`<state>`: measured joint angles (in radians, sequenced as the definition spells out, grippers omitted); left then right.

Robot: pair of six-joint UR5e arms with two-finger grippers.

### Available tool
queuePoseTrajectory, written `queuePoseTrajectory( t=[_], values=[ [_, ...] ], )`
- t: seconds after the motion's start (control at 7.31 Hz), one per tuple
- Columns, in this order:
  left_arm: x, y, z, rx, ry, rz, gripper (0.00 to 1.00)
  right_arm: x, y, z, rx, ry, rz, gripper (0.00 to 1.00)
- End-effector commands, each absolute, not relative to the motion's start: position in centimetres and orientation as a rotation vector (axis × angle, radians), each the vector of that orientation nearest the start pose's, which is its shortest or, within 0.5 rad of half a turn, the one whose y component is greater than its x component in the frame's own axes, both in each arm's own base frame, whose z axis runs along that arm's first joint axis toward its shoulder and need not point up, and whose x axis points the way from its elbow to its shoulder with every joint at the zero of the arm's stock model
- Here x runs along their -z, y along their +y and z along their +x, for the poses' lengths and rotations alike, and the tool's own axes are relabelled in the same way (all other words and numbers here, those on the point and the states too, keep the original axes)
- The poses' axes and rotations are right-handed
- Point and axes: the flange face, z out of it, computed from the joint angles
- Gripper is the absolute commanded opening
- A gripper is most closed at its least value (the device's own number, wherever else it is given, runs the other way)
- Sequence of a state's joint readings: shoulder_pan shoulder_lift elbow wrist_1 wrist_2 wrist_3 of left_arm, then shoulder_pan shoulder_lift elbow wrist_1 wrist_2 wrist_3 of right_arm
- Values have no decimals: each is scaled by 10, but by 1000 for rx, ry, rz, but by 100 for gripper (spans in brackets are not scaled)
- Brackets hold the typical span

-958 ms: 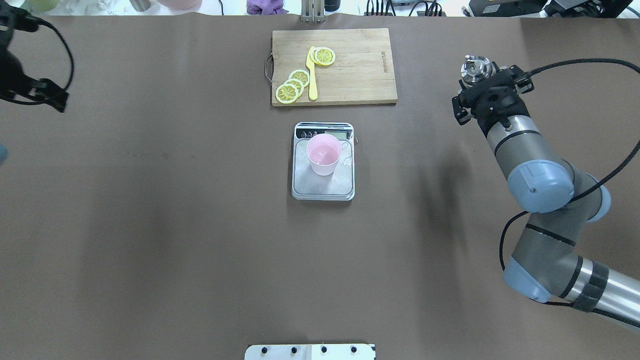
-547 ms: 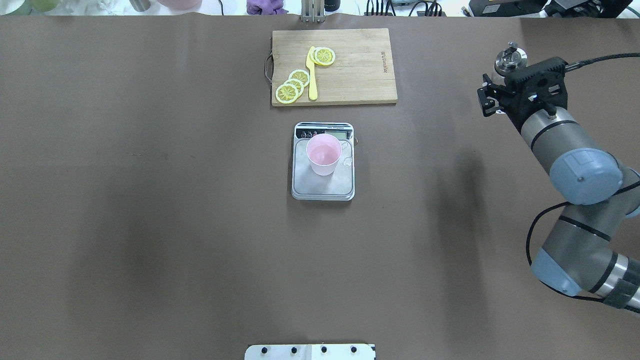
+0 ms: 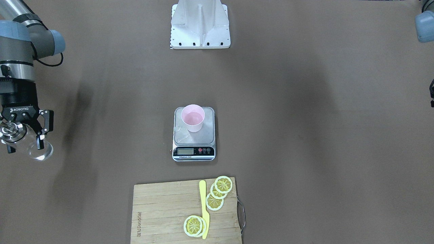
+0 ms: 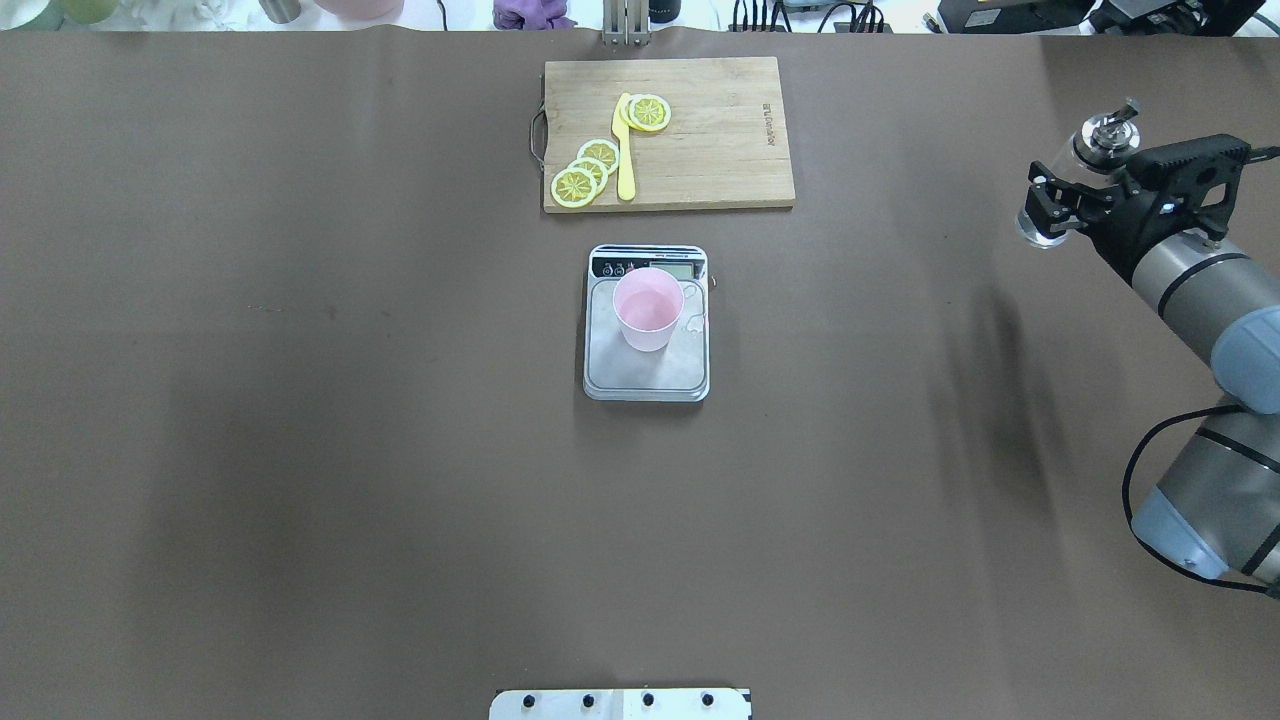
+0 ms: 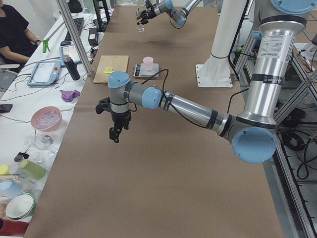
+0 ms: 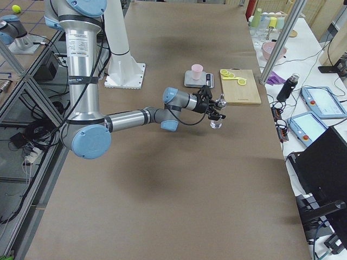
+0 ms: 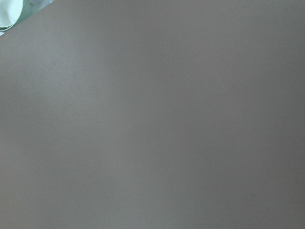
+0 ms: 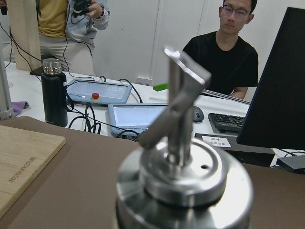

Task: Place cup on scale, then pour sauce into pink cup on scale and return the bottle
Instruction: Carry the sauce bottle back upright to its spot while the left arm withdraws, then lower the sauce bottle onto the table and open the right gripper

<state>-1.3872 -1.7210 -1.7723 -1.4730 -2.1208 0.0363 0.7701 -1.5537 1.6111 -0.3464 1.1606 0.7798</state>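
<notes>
The pink cup stands upright on the steel scale at the table's middle, and also shows in the front view. Some clear liquid lies in the cup, and a small wet patch lies on the platform. My right gripper is shut on the clear glass bottle, holding it roughly upright near the table's right edge, far from the scale. Its metal spout cap fills the right wrist view. My left gripper shows only in the exterior left view, and it is open.
A wooden cutting board with lemon slices and a yellow knife lies beyond the scale. The robot base plate sits at the near edge. Operators, a dark flask and screens are past the table's far side.
My right arm has carried the bottle to the right, away from the scale and toward the table's right edge. My left arm has drawn out of the overhead view.
</notes>
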Motion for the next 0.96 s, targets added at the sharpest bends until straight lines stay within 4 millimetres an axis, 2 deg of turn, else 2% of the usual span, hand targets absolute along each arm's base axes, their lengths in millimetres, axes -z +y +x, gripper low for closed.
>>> queuePoseTrajectory(
  t=[0.0, 0.27, 0.82],
  values=[
    [-505, -555, 20, -282, 566, 207, 99, -524, -485, -250, -251, -648, 1114, 10],
    [-505, -555, 20, -282, 566, 207, 99, -541, -484, -253, -227, -643, 1074, 11],
    [-506, -553, 19, -280, 565, 204, 99, -557, -483, -255, -220, -667, 997, 12]
  ],
)
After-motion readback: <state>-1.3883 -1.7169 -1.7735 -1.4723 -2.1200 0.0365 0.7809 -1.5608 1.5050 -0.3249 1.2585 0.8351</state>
